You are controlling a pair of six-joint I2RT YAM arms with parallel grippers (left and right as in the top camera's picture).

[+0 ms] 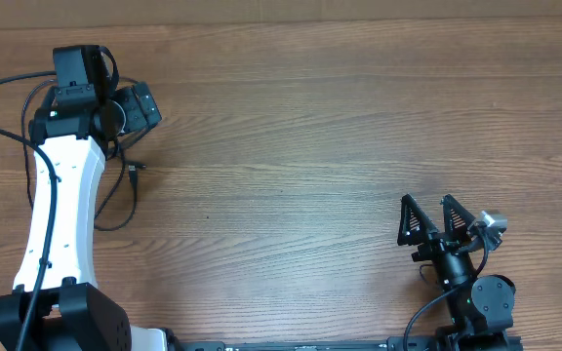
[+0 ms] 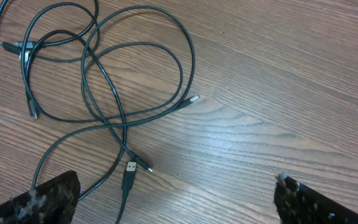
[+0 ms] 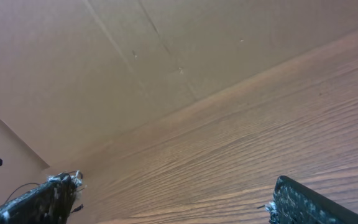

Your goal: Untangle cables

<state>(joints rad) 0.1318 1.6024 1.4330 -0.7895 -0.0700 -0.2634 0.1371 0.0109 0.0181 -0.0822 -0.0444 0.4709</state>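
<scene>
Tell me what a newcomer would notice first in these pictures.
The tangle of thin black cables, looped over each other on the wooden table beneath the open left gripper, stands out first. The white left arm reaches over them, while the right gripper sits open on the opposite side, nowhere near them.
</scene>
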